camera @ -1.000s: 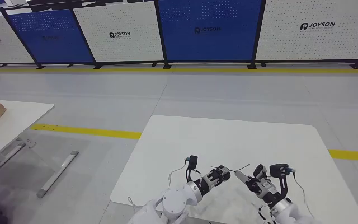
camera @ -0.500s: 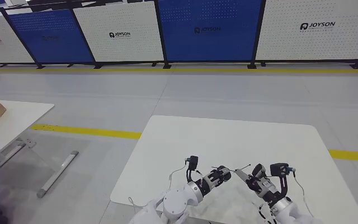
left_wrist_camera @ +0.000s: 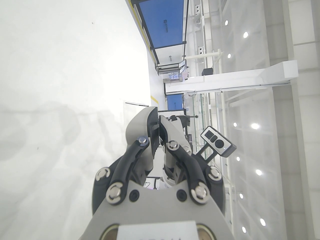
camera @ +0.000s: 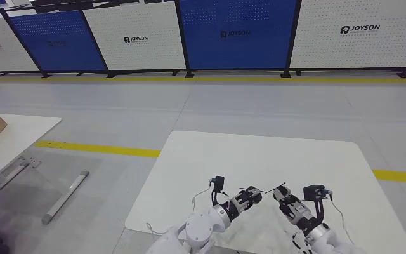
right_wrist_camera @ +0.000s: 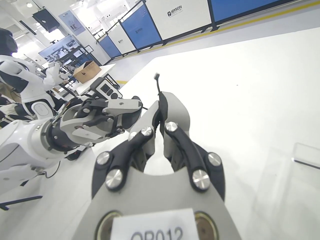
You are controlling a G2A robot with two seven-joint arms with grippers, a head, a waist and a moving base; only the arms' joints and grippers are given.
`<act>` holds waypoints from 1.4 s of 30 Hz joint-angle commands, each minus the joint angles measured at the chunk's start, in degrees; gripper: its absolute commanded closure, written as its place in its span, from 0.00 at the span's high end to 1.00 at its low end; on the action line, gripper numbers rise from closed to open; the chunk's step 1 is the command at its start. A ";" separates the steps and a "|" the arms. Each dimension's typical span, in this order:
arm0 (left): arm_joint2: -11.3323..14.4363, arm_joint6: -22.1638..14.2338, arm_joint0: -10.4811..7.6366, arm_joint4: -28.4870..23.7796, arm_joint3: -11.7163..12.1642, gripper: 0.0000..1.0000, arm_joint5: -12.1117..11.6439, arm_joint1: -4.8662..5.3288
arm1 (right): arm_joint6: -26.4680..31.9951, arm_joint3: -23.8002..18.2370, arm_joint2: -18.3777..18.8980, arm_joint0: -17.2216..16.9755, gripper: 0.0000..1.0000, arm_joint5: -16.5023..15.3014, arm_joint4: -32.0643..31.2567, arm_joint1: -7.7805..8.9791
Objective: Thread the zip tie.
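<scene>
Grips the zip tie (right_wrist_camera: pixel 157 83) in the clenched right pincer (right_wrist_camera: pixel 160 102) above the near tabletop (right_wrist_camera: pixel 237 88), head poking past the tips. Faces the left pincer (left_wrist_camera: pixel 158 116), clenched too, contents unclear. Probably handles light, thin, springy; best pinched close behind each end.

Thin black zip tie (right_wrist_camera: pixel 158 84), pinched betw. right gripper (right_wrist_camera: pixel 160 102) fingertips, short end w/ small head poking out, above table's (camera: pixel 254 152) near side
</scene>
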 commanded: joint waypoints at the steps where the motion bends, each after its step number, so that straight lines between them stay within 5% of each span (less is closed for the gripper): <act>1: 0.09 -0.10 -0.08 0.04 0.19 0.00 0.05 -0.03 | 0.00 0.01 0.03 0.05 0.00 -0.07 0.04 0.01; 23: 0.59 0.28 0.22 1.49 0.63 0.00 -2.20 -0.19 | 1.32 0.57 -0.28 0.50 0.00 -1.34 0.11 0.12; 25: 0.60 0.48 0.24 1.59 0.63 0.00 -2.11 -0.21 | 1.51 0.66 -0.08 0.47 0.24 -1.58 0.44 0.16; 30: 0.92 0.65 0.13 2.07 0.86 0.00 -2.05 -0.30 | 1.53 0.83 0.07 0.43 0.38 -1.67 0.32 0.22; 42: 1.12 1.33 0.00 2.33 1.14 0.00 -2.02 -0.49 | 0.85 1.41 -0.06 0.67 0.13 -1.32 0.57 0.19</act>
